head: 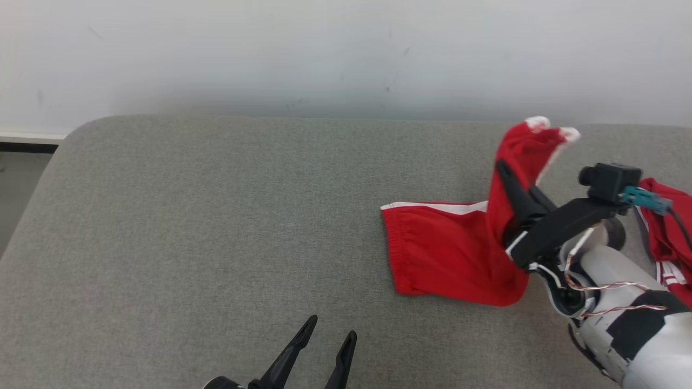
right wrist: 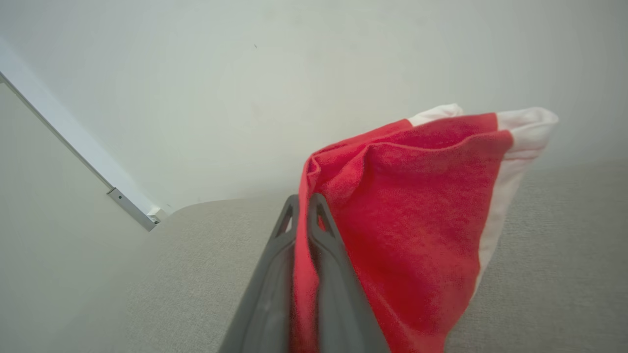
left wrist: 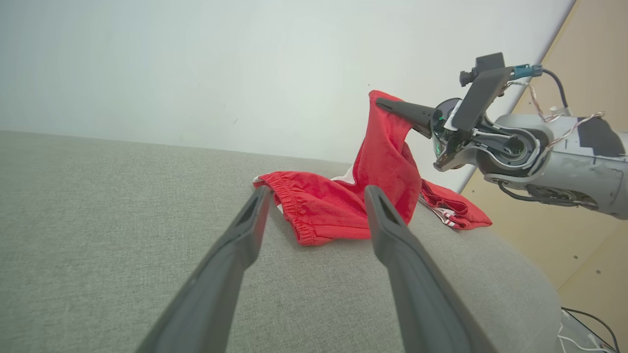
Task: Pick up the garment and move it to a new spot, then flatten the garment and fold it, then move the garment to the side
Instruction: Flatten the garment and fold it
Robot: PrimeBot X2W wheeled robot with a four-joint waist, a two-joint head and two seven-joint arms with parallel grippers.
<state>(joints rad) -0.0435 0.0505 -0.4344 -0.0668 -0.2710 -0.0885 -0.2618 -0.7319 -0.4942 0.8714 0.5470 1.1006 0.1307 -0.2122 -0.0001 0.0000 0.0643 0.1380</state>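
The garment (head: pixel 443 251) is red with white stripes and an elastic waistband, lying at the right of the grey padded surface (head: pixel 189 216). My right gripper (head: pixel 500 166) is shut on one part of it and holds that part lifted in a peak, white trim at the top. In the right wrist view the red cloth (right wrist: pixel 412 220) runs between the closed fingers of my right gripper (right wrist: pixel 303 200). My left gripper (head: pixel 330 328) is open near the front edge, empty, left of the garment. From the left wrist, the garment (left wrist: pixel 324 206) lies beyond the open left gripper (left wrist: pixel 316 191), with my right gripper (left wrist: pixel 382 103) pinching the peak.
A pale wall (head: pixel 346 54) rises behind the surface. The surface's rounded left corner (head: pixel 70 135) drops to a floor strip. Another folded red garment lies near the right edge behind my right forearm (head: pixel 632 308). A wooden panel stands beyond the right edge.
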